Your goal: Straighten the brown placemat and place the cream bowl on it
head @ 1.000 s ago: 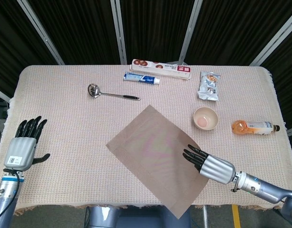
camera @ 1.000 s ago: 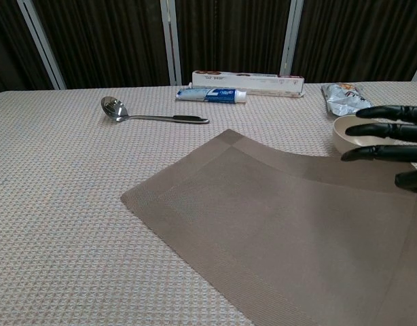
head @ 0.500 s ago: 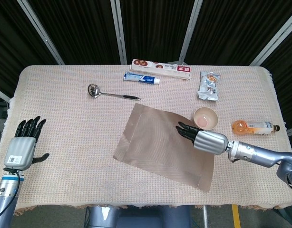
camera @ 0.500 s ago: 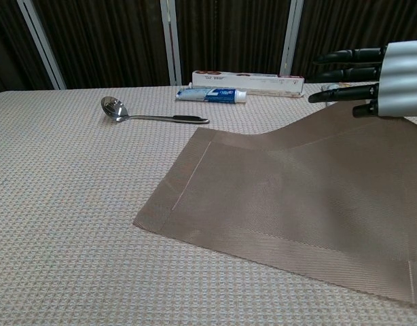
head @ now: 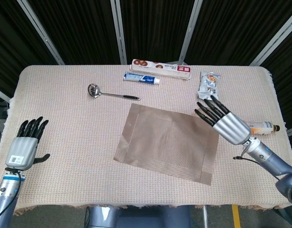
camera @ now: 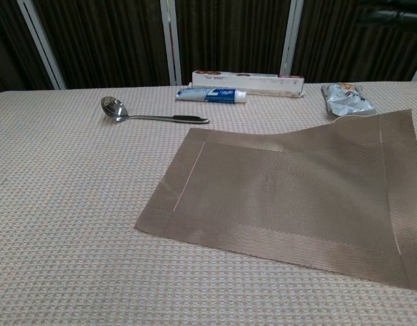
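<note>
The brown placemat (head: 166,142) lies flat on the worktop (head: 65,128), still a little askew to the worktop's edges, its far right corner raised slightly in the chest view. The right robot hand (head: 222,121) hovers over that corner with fingers spread and holding nothing, and it hides the cream bowl from the head view. The left robot hand (head: 26,142) rests open at the worktop's left edge, well apart from the ladle (head: 110,93), toothpaste tube (head: 141,78) and snack packet (head: 209,86).
</note>
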Tool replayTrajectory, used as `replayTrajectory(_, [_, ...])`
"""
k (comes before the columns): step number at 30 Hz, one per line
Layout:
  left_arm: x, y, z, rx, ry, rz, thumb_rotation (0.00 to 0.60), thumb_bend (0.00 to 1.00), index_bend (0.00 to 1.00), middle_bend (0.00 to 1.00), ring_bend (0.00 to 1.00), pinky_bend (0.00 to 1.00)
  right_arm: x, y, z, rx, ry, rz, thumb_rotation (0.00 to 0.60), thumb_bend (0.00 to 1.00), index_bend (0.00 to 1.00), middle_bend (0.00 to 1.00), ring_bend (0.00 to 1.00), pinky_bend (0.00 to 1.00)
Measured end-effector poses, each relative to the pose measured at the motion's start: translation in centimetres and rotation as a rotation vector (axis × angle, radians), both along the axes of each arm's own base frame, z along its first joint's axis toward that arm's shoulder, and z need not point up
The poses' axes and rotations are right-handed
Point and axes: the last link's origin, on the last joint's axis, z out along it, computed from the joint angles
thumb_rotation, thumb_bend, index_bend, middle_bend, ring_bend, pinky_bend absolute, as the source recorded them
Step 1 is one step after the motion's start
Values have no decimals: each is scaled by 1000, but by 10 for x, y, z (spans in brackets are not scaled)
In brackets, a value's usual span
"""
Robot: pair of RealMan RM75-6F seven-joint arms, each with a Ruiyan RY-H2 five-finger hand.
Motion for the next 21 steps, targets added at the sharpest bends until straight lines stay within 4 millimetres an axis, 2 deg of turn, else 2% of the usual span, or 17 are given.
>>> replayTrajectory(4, [4, 11, -11, -54, 40, -71, 600, 0, 22, 0, 0, 0, -12, 20, 9, 35, -192, -141, 600, 0, 0, 0, 0, 0])
replayTrajectory(11, [19, 43, -47, -202, 36, -222, 600, 0, 153, 0, 0, 0, -21, 68, 14, 98, -521, -395, 600, 0, 0, 0, 0, 0])
replayTrajectory(17, [40, 68, -100, -337, 22, -344, 600, 0, 244, 0, 0, 0, -26, 113, 9, 96, -700, -570, 600, 0, 0, 0, 0, 0])
replayTrajectory(21, [50, 74, -132, -398, 7, -395, 600, 0, 254, 0, 0, 0, -33, 130, 3, 69, -734, -631, 600, 0, 0, 0, 0, 0])
